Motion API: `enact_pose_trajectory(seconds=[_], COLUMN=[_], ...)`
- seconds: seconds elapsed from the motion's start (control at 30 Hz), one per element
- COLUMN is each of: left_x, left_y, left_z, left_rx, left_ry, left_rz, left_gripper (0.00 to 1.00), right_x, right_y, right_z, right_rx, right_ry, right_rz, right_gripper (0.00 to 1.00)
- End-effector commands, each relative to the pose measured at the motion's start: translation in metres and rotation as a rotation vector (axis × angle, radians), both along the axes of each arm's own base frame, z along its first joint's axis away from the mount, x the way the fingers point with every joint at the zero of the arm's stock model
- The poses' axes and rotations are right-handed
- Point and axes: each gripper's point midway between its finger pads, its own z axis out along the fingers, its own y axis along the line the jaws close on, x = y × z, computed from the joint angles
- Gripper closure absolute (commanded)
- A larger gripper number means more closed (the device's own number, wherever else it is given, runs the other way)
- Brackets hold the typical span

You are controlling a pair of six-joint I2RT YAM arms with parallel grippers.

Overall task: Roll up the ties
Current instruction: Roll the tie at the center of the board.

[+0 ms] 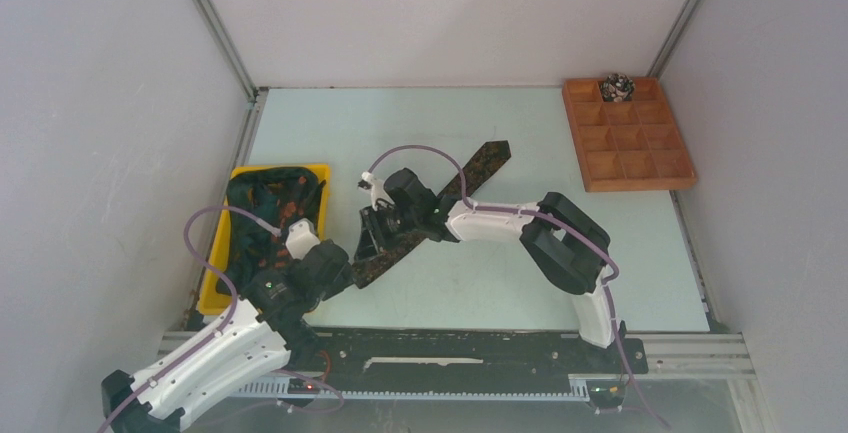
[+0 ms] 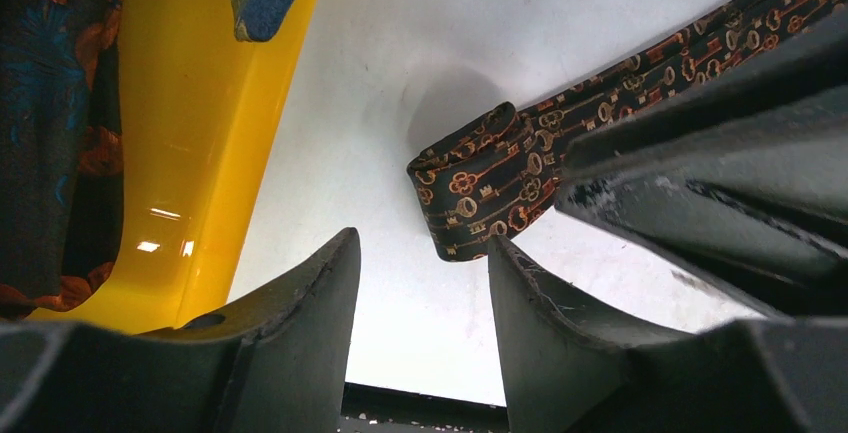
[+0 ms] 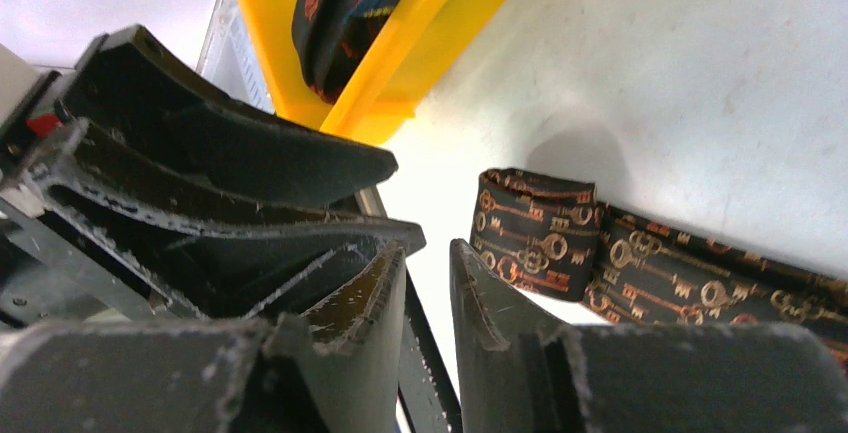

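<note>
Black key-patterned tie (image 2: 500,183), folded end, left pincer (image 2: 422,245) released, right pincer (image 3: 428,249) barely parted, both empty

yellow bin (image 1: 212,283): left side of table, near front | wooden compartment tray (image 1: 640,158): far right corner, lying flat | table (image 1: 500,283): pale green surface

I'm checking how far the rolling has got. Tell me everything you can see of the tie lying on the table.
The tie is a long, narrow strip of dark fabric printed with orange-gold keys. It lies flat and diagonal on the pale table, one end toward the back. Its near end is folded over into a low first turn. The left hand and right hand sit open beside that fold, gripping nothing.
</note>
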Motion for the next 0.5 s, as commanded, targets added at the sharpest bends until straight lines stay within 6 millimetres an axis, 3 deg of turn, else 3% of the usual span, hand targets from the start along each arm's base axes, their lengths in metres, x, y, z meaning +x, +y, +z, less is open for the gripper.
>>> enact_pose_trajectory(seconds=[0.0, 0.47], left_x=[0.006, 0.012], left_y=[-0.006, -0.017], left_z=[0.002, -0.008], left_rx=[-0.044, -0.089], left_ry=[-0.026, -0.036], left_rz=[0.019, 0.015], left_gripper=[0.44, 0.44], right_x=[0.007, 0.004], right_y=[0.002, -0.007], right_z=[-0.016, -0.050], right_rx=[-0.039, -0.104], right_ry=[-0.015, 0.006], right_rz=[0.012, 0.015], right_gripper=[0.74, 0.76])
